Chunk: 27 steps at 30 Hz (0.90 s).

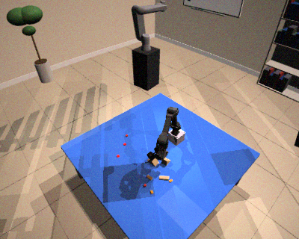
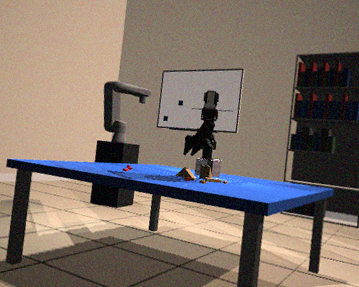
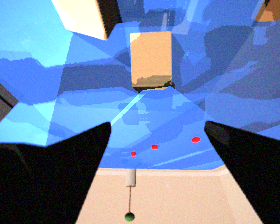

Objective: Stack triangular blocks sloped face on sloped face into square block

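Note:
One tan triangular block (image 1: 155, 162) (image 2: 185, 173) (image 3: 151, 56) rests on the blue table (image 1: 209, 149) (image 2: 295, 197), peaked in the exterior view. The other triangular block (image 1: 166, 161) (image 2: 205, 171) (image 3: 82, 17) stands apart from it, to its right in the top view and at the top left of the wrist view. My gripper (image 1: 157, 155) (image 2: 199, 147) (image 3: 157, 125) is wide open and empty, above the table. In the exterior view it hangs higher than both blocks. Their sloped faces are not touching.
A brown piece (image 1: 149, 177) (image 3: 270, 12), a pale bar (image 1: 164, 178), small orange pieces (image 1: 170, 181) (image 1: 152, 192) and a red piece (image 1: 145, 185) lie in front of the blocks. Three red pieces (image 1: 126, 135) (image 1: 125, 144) (image 1: 118, 156) lie left. The arm's white base box (image 1: 176, 137) stands behind.

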Available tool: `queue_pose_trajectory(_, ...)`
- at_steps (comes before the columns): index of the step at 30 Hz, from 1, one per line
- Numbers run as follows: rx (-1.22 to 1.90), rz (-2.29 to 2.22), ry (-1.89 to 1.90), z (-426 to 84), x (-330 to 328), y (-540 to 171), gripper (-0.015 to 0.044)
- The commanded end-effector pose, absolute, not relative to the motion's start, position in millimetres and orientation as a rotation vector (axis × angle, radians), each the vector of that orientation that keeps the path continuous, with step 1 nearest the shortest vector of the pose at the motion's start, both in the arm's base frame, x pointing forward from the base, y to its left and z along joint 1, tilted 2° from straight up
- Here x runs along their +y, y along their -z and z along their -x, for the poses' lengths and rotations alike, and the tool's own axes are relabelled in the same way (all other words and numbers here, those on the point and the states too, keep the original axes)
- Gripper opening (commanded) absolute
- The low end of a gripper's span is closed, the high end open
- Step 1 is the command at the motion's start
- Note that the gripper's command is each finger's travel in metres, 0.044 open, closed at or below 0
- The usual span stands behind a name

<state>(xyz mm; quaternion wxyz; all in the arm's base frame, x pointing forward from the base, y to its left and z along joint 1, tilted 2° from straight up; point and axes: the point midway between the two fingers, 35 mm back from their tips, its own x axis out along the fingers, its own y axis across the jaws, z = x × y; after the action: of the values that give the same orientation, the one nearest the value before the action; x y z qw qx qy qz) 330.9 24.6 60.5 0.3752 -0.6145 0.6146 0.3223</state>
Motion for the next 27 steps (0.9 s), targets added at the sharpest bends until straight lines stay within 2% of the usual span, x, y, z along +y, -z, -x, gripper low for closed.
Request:
queue_pose_trajectory(1,1.475,1.492,-0.928,-330.6,53.8,-52.3,0.0440)
queue_pose_trajectory(8,1.475,1.492,-0.928,-331.8,51.2,-45.3,0.0440)
queue_pose_trajectory(17,1.477,1.494,-0.926,-332.9,13.4,38.5,0.0440)
queue_pose_trajectory(27,1.477,1.494,-0.926,-334.3,13.9,39.9,0.0440)
